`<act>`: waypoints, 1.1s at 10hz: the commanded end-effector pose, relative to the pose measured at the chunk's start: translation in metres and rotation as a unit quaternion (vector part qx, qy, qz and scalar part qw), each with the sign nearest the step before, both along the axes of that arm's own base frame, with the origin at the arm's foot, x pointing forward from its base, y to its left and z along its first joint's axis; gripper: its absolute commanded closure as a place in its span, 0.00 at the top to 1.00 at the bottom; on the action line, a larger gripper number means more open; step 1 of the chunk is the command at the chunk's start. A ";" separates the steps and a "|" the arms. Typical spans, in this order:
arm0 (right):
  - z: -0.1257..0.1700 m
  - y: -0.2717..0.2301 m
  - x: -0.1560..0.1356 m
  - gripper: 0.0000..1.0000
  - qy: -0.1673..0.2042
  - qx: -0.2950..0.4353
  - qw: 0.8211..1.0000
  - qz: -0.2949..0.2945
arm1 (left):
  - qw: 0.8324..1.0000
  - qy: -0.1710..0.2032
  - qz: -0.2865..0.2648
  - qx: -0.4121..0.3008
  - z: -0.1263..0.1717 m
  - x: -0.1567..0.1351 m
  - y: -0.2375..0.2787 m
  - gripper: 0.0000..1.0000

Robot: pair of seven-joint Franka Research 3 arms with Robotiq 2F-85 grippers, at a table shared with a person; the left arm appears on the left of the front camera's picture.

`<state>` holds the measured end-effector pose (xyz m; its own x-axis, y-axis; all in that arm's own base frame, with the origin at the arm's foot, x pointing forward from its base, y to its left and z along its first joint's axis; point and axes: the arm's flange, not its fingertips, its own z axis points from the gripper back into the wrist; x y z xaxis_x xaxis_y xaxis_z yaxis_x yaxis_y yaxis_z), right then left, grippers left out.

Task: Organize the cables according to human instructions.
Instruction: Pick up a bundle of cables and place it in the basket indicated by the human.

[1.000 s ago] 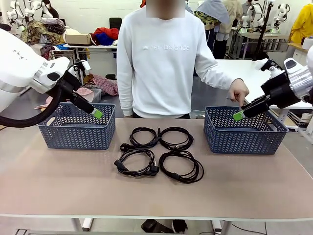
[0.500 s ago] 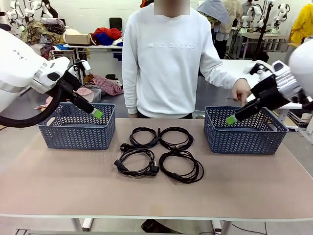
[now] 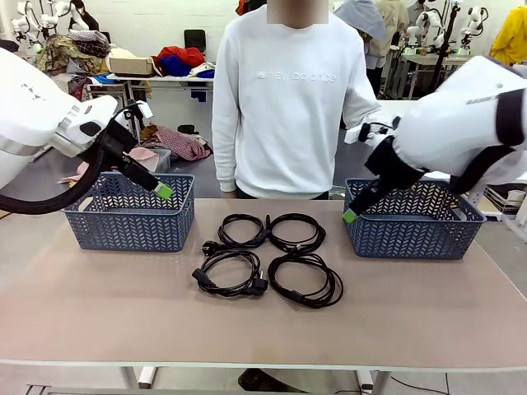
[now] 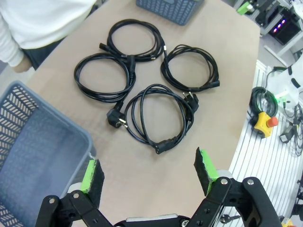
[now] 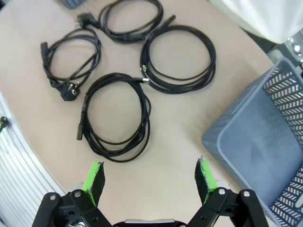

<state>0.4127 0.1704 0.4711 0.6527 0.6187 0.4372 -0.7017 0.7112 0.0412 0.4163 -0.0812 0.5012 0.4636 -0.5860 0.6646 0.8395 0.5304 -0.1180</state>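
Note:
Four coiled black cables lie in a square at the table's middle: far left (image 3: 243, 230), far right (image 3: 298, 233), near left (image 3: 230, 274) and near right (image 3: 305, 281). My left gripper (image 3: 163, 191) hangs open over the left blue basket (image 3: 130, 220). Its wrist view looks down on the cables (image 4: 158, 118), past open fingers (image 4: 93, 174) with nothing between them. My right gripper (image 3: 350, 216) hovers open at the left front corner of the right blue basket (image 3: 416, 230), above the table. In its wrist view the nearest coil (image 5: 118, 114) lies beyond the empty open fingers (image 5: 204, 175).
A person in a white sweatshirt (image 3: 288, 107) stands at the far side between the baskets. Both baskets look empty: the left basket (image 4: 33, 142) and the right basket (image 5: 265, 137). Bare table (image 3: 99, 313) lies in front of the cables. Cluttered tables stand behind.
My right arm has swung left, from over the right basket to its left front corner. The person's hand, earlier over that basket, is now hidden behind the arm. The left arm is still.

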 end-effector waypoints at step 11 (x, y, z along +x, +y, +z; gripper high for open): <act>-0.013 0.034 0.014 1.00 0.040 -0.040 0.998 0.004 | 1.000 -0.006 -0.009 -0.012 -0.002 -0.001 0.002 1.00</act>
<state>0.4280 0.2046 0.4577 0.6811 0.6538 0.3296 -0.7029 0.7099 0.0442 0.4164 -0.0805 0.5011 0.4646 -0.5855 0.6643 0.8388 0.5315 -0.1182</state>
